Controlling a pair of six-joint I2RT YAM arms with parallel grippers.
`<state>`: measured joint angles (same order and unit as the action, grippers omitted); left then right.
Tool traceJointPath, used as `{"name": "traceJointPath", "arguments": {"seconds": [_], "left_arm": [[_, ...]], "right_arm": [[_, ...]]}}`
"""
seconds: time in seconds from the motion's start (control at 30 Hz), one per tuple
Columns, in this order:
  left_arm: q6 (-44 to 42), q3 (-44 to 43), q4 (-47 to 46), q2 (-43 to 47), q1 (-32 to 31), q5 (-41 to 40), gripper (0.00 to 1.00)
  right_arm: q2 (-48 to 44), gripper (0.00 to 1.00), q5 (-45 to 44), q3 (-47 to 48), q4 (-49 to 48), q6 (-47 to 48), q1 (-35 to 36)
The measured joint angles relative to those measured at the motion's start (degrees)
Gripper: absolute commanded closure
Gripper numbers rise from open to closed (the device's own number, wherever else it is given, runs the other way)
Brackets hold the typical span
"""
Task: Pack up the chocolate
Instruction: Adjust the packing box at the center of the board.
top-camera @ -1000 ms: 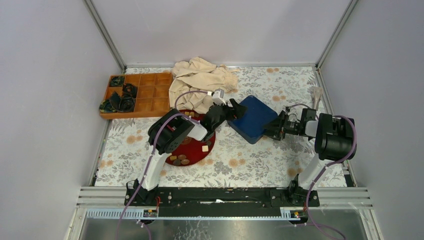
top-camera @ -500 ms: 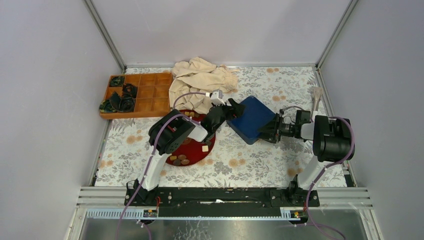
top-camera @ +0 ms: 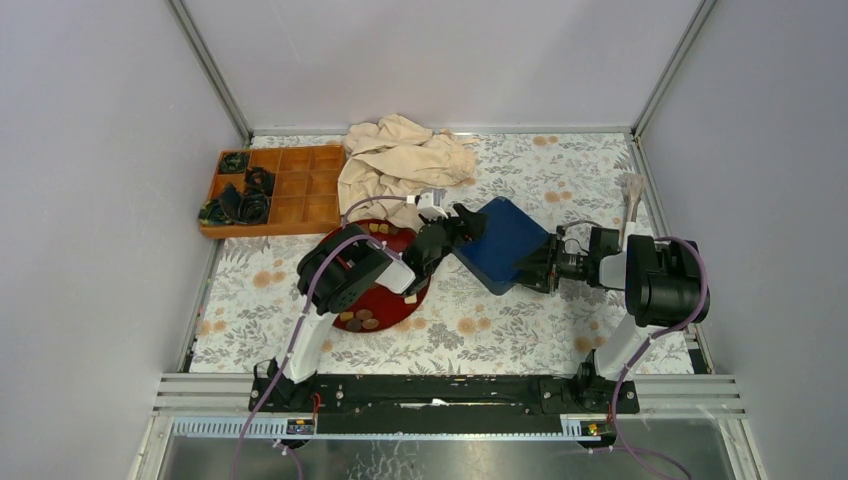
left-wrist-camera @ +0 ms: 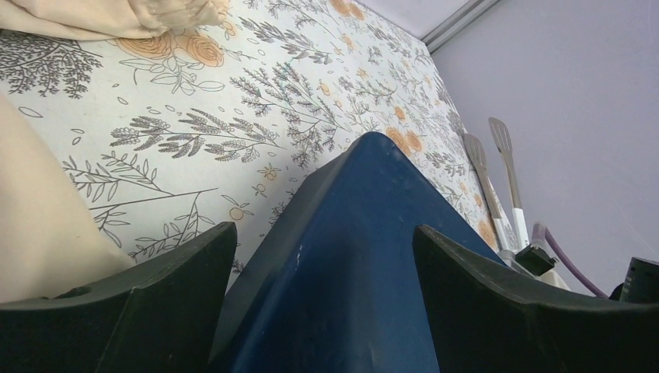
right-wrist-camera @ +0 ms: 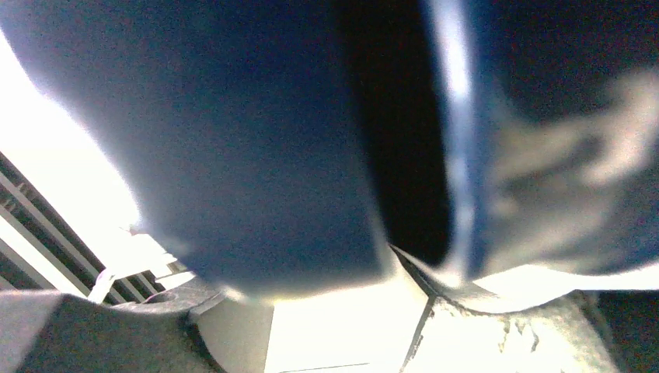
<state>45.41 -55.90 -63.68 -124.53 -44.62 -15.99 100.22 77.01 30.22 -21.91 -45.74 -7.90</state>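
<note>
The chocolate (top-camera: 358, 320) is small brown pieces on a dark red plate (top-camera: 372, 300); my left arm hides much of the plate. More pieces lie at its far rim (top-camera: 378, 229). A dark blue box (top-camera: 505, 243) lies right of the plate. My left gripper (top-camera: 462, 222) is open with the box's left corner (left-wrist-camera: 357, 256) between its fingers (left-wrist-camera: 325, 233). My right gripper (top-camera: 541, 268) is at the box's right near edge. In the right wrist view the blurred blue box (right-wrist-camera: 256, 140) fills the frame above the spread fingers (right-wrist-camera: 311, 287).
A wooden divided tray (top-camera: 290, 185) with black items stands at the back left. A crumpled beige cloth (top-camera: 400, 160) lies behind the plate and box. Utensils (top-camera: 632, 195) lie by the right wall and also show in the left wrist view (left-wrist-camera: 505, 155).
My right gripper has moved slightly at the box's edge. My left gripper has shifted slightly along the box's left corner. The box has barely moved.
</note>
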Motion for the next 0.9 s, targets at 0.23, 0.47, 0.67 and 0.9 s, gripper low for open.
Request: {"name": "traceJointPath", "arguments": {"seconds": [0.23,0.47,0.67,0.9], "left_arm": [[0.0,0.7,-0.1,0.3,-1.1,-4.0,0.11],[0.0,1.2,-0.2,0.8,-1.2,-5.1,0.12],[-0.4,1.8,-0.1,1.2,-1.7,-6.3,0.12],[-1.0,3.0,-0.4,1.7,-2.6,-7.0,0.12]], "right_arm": [[-0.7,0.41,-0.1,-0.3,0.1,-0.2,0.3],[-1.9,0.43,-1.6,0.1,3.5,1.7,1.6],[-3.9,0.44,-4.3,2.6,13.1,7.8,2.4],[-8.2,0.45,-11.3,6.2,26.7,16.3,3.6]]}}
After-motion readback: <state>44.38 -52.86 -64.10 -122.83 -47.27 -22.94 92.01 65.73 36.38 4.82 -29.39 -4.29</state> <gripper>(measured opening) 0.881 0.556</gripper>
